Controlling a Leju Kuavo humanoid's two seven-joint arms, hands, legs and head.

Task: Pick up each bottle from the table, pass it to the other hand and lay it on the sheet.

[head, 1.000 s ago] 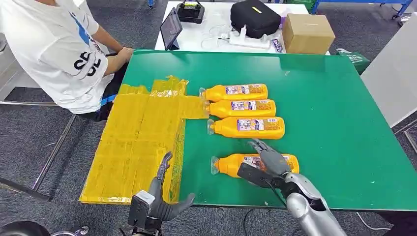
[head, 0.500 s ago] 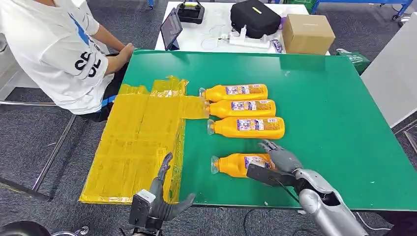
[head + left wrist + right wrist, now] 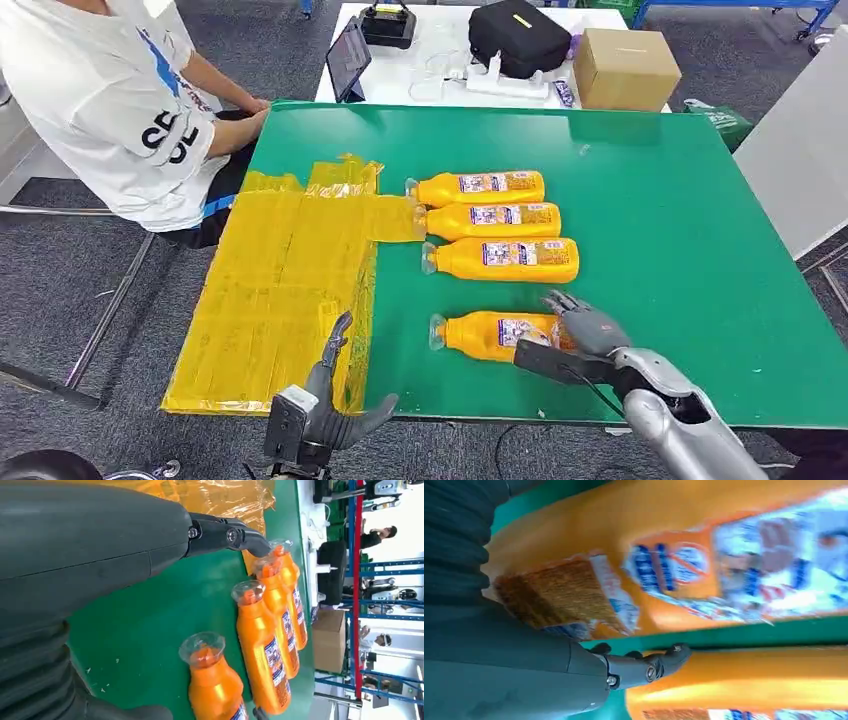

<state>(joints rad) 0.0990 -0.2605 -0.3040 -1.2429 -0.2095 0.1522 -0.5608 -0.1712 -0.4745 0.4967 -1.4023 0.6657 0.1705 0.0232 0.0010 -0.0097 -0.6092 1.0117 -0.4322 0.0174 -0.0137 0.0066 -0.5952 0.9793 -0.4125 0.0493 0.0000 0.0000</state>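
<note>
Bottle [image 3: 490, 334] nearest you lies on the green table [image 3: 680, 250], three more bottles beyond it; head view: your right hand [image 3: 580, 330] covers its base end, grip not discernible. Left hand [image 3: 335, 400] hovers open beside the yellow sheet [image 3: 280, 290]. Left wrist view: fingers [image 3: 225, 532] spread. Right wrist view: label close, blurred.

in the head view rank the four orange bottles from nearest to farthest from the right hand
1. Nearest bottle: lying alone at the table's near edge, with the right hand over its base end.
2. Third-row bottle: just beyond, nearest of the group of three.
3. Middle bottle: next one back.
4. Farthest bottle: at the back of the group.
</note>
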